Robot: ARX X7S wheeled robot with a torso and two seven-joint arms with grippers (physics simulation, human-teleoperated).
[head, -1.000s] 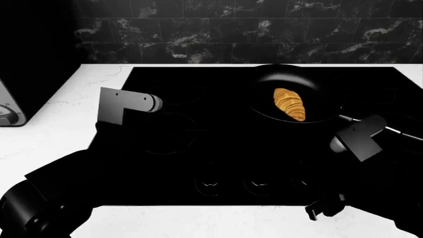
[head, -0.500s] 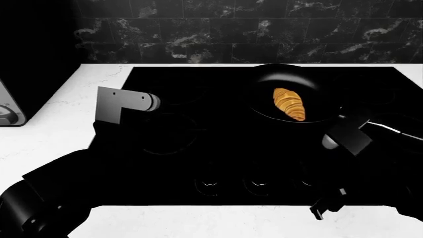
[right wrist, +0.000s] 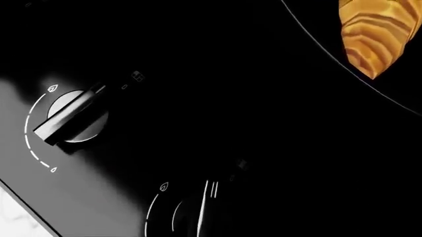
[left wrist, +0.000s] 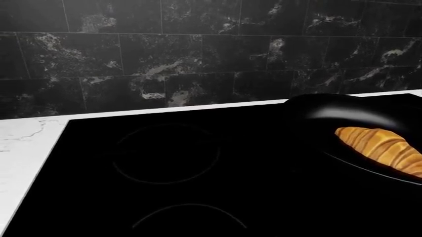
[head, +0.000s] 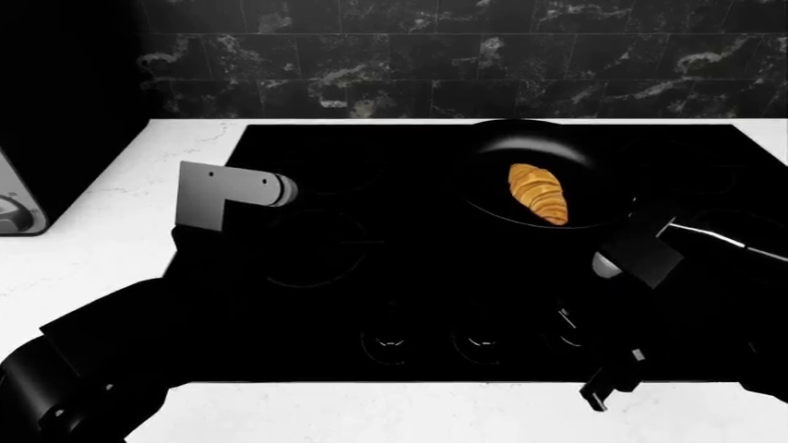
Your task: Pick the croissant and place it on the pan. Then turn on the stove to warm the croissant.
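Croissant (head: 538, 193) is seated inside the pan (head: 493, 157), at the rear middle of the stove (head: 345, 295); it is also seen in the left wrist view (left wrist: 382, 148) and the right wrist view (right wrist: 369, 34). Placement step is judged done; the stove step is in hand.

Pan handle (head: 726, 242) runs off toward the right, past the right arm's grey wrist block (head: 634, 257).

Control knobs are set along the near edge of the stove. In the right wrist view one knob (right wrist: 69, 118) is shown clearly with a bar grip and a dashed arc with flame marks; a second knob (right wrist: 191, 212) is partly seen beside it, in shadow. Which knob drives the pan's burner cannot be told.

Right hand: lowered over the knob row in the head view, but fingers are lost against the black glass, so spread or pressed together cannot be told. Left hand: not visible in any view; only the left arm's grey link (head: 228, 192) is seen over the left burners, idle by the look of it.

Next move, as judged: right hand to be aligned across a knob's bar grip, closed on it, then rotated along the arc. Knob choice should be confirmed first. White countertop (head: 99, 249) surrounds the stove.
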